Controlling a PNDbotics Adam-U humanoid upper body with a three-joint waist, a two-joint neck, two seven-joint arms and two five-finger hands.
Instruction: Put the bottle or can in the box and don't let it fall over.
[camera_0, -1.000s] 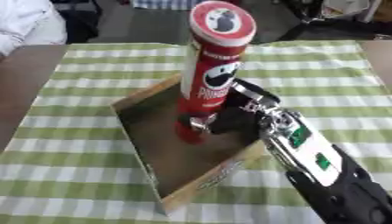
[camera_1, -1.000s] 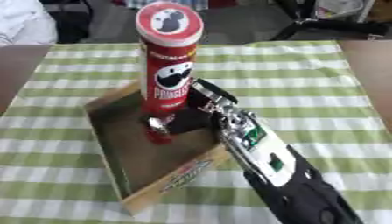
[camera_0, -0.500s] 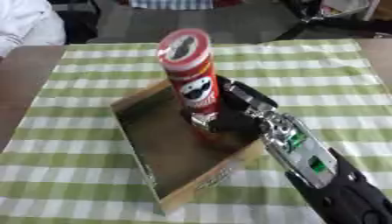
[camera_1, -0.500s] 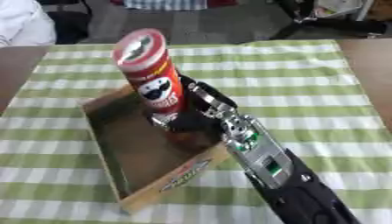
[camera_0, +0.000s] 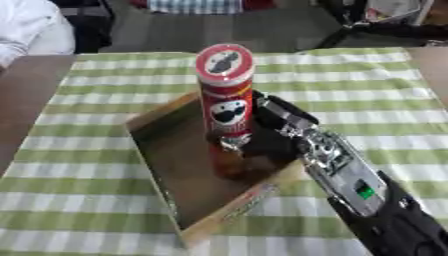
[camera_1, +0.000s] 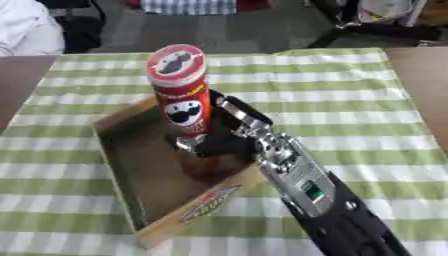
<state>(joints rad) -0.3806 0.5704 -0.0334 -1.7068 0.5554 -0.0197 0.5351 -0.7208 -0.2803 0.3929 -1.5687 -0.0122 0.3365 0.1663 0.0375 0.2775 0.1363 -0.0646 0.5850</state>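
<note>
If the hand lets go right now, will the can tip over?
Probably not, though it could. The can is tall and narrow, so likely tippy. It looks upright inside the box, with the right hand gripping low. Its round sides would probably roll if it fell.

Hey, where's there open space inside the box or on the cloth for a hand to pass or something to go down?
Inside the box, the near-left floor between the chip can and the front wall is bare. The checked cloth is open left of the box and beyond it. Crowded: the box's right side, where the right hand grips the can.

Box (camera_0: 157, 165) on green-checked tablecloth (camera_0: 376, 85)
</note>
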